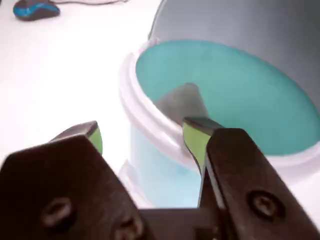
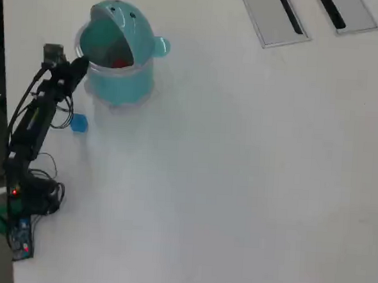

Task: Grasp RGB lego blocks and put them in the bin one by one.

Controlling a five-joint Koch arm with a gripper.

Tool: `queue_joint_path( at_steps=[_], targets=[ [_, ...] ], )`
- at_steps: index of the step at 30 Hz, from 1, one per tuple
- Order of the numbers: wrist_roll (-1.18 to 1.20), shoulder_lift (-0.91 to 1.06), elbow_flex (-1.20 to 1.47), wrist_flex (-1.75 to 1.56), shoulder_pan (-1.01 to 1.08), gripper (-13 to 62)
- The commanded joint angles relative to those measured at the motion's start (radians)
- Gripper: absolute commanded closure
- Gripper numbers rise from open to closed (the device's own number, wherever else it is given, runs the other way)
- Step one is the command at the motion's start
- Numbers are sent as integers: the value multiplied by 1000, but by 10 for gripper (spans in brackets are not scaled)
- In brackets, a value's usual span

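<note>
The round teal bin [image 2: 125, 86] stands at the top left of the overhead view, hooded lid tipped back and mouth uncovered. A red block [image 2: 121, 63] shows inside it. A blue block [image 2: 79, 123] lies on the white table just below the bin, beside the arm. My gripper [image 2: 80, 65] hovers at the bin's left rim. In the wrist view the gripper [image 1: 144, 135] is open, its green-padded fingertips [image 1: 194, 137] straddling the white rim of the bin [image 1: 150, 107], with nothing between them. The bin's teal inside shows only a grey shadow there.
Two flat grey panels [image 2: 274, 15] [image 2: 347, 13] sit at the table's far top. The arm's base and cables [image 2: 25, 195] are at the left edge. A blue computer mouse [image 1: 35, 9] lies beyond the bin in the wrist view.
</note>
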Motion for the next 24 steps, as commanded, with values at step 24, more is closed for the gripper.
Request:
queue_joint_path(
  at_steps=[24],
  targets=[
    [103,123,434,-89,-92,192]
  ],
)
